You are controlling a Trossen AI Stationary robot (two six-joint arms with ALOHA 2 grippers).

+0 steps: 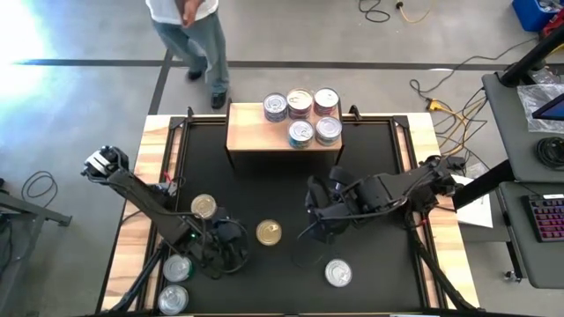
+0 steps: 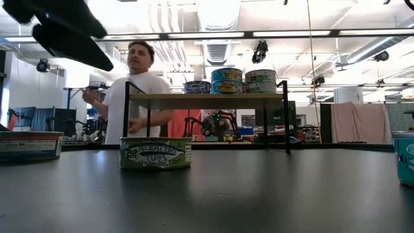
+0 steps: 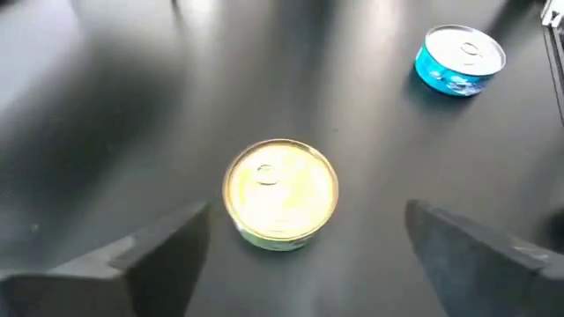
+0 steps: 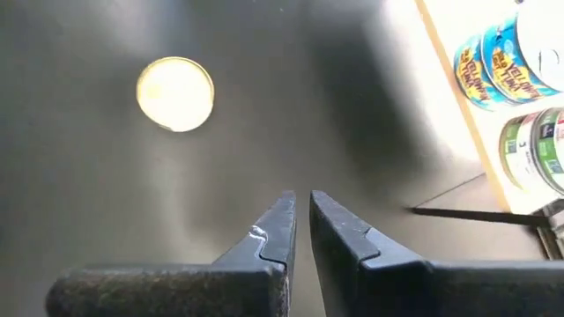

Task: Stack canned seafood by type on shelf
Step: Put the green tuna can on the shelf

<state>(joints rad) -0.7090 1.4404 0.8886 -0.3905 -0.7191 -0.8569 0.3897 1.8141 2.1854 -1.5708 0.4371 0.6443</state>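
- The left gripper point(image 3: 304, 255) is spread wide, empty, just beside the gold tin point(image 3: 280, 194).
- The tin should be straddled squarely before closing.
- The right gripper point(image 4: 301, 224) is held closed, empty, near that tin.

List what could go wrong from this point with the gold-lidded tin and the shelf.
1. The left claw stands open with the gold-lidded tin ahead of its fingers, not between them; closing from there may shove the tin instead of gripping it.
2. The shelf has more than five tins crowded on its right part, some stacked; adding another there might topple them.
3. A person stands just behind the shelf, near any arm reaching that way.
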